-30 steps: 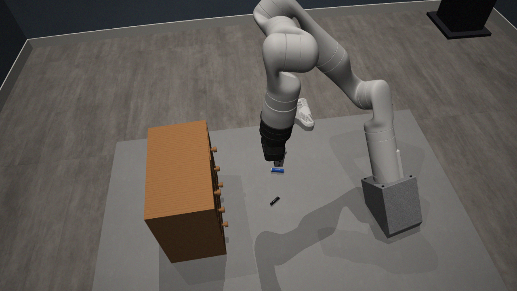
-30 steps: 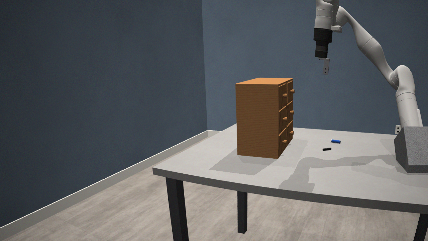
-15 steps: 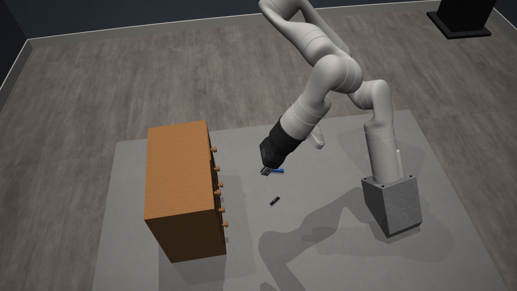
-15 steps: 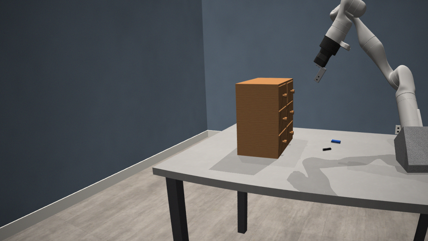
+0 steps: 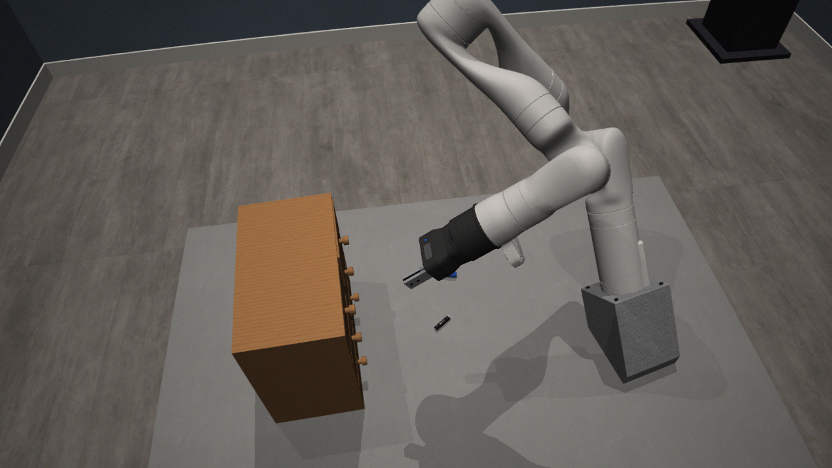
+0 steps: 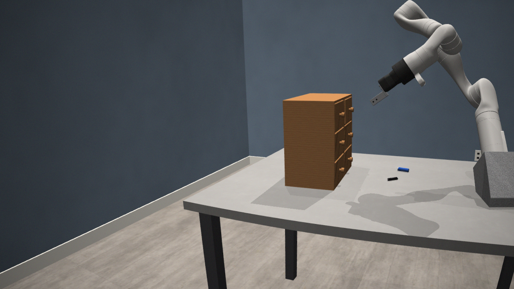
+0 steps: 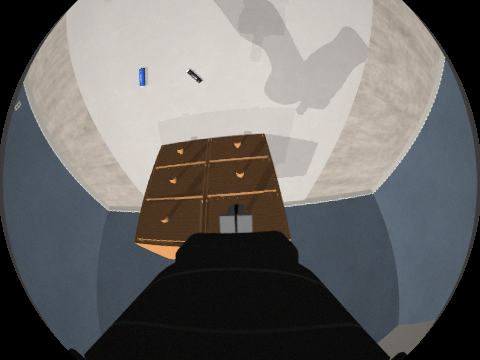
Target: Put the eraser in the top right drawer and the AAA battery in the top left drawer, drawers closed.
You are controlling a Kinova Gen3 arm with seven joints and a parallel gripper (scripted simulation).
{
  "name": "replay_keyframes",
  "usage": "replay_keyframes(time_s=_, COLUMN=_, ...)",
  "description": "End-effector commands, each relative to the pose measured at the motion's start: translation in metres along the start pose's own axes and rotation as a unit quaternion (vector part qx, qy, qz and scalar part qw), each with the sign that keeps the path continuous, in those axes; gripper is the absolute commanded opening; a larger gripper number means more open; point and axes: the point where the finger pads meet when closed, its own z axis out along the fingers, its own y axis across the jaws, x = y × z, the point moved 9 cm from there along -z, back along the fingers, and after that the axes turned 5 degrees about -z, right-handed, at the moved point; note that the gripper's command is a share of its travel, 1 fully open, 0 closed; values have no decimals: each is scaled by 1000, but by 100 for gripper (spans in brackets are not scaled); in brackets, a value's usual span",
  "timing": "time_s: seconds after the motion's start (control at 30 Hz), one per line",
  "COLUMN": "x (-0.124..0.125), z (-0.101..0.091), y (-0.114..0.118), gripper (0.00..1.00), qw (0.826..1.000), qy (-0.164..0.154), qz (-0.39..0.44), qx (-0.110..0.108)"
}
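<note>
Gripper [image 5: 409, 283] [image 6: 372, 102] [image 7: 236, 213] narrow, fingers together on nothing, above bench [image 5: 197, 290] [image 6: 215, 194] [image 7: 105, 115], apart from chest [image 5: 288, 273] [image 6: 309, 143] [image 7: 175, 192]. Exterior view: blue cylinder [image 5: 452, 275] [image 6: 403, 169] [image 7: 142, 77] lies nearer bench's back edge than black cylinder [image 5: 442, 323] [image 6: 392, 178] [image 7: 194, 76]. Eraser's identity unclear.

Dark blue walls [image 6: 125, 89] [image 7: 420, 225] with pale baseboards [image 6: 172, 205] met a grayish wood-look floor [image 5: 145, 145] [image 6: 136, 258] [image 7: 410, 75], where a gray-topped table [image 5: 203, 407] [image 6: 229, 215] [image 7: 125, 115] stood on dark legs [image 6: 212, 251].

Grey table [image 5: 192, 349] [image 6: 222, 201] [image 7: 100, 30]: wooden chest [image 5: 290, 273] [image 6: 309, 143] [image 7: 190, 185] upright; blue cylinder [image 5: 452, 275] [image 6: 403, 169] [image 7: 142, 77], black stick [image 5: 442, 323] [image 6: 392, 178] [image 7: 194, 76] lying apart; grey arm base [image 5: 651, 331] [image 6: 497, 179].
</note>
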Motion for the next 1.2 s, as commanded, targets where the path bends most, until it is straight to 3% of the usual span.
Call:
replay_keyframes(time_s=0.0, x=19, z=3, y=7, gripper=0, qw=999, qy=-26, qz=-26, qx=-1)
replay_keyframes(time_s=0.5, x=41, z=22, y=8, gripper=0, qw=993, qy=-116, qz=-25, qx=3)
replay_keyframes(time_s=0.93, x=44, z=24, y=9, gripper=0, qw=991, qy=-130, qz=-25, qx=2)
replay_keyframes(time_s=0.97, x=44, z=24, y=9, gripper=67, qw=991, qy=-130, qz=-25, qx=2)
replay_keyframes(time_s=1.17, x=44, z=24, y=9, gripper=67, qw=991, qy=-130, qz=-25, qx=2)
